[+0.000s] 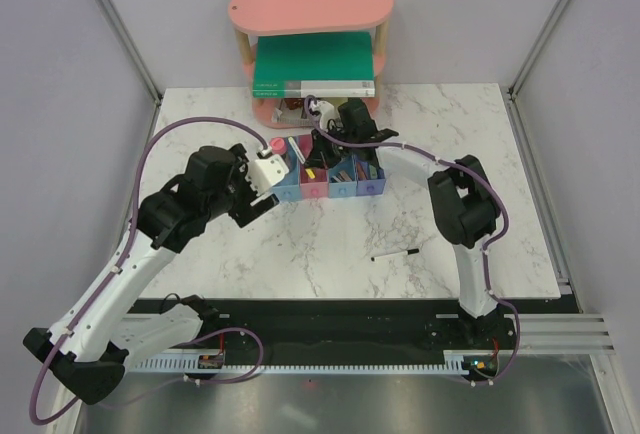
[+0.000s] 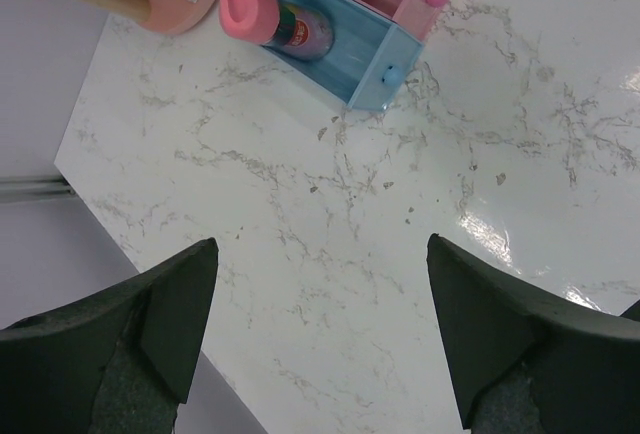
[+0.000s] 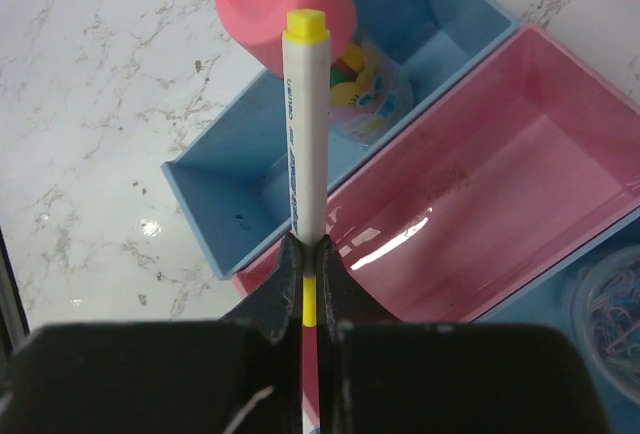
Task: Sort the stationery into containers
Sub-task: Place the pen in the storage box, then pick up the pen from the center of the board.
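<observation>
My right gripper (image 3: 310, 254) is shut on a white pen with a yellow end (image 3: 303, 124) and holds it over the wall between the leftmost blue bin (image 3: 230, 204) and the pink bin (image 3: 480, 194). A pink-capped tube (image 3: 300, 14) stands in that blue bin. In the top view the four joined bins (image 1: 330, 186) sit mid-table, with the right gripper (image 1: 312, 139) above them. My left gripper (image 2: 320, 294) is open and empty over bare marble, just left of the bins (image 1: 268, 192). Its view shows the blue bin (image 2: 390, 64) and the pink-capped tube (image 2: 250, 12).
A black-and-white pen (image 1: 397, 252) lies on the marble table (image 1: 330, 254) towards the front right. The pink oval shelf (image 1: 310, 9) with a green book (image 1: 315, 64) stands right behind the bins. A clear tub of coloured clips (image 3: 610, 314) sits in the third bin.
</observation>
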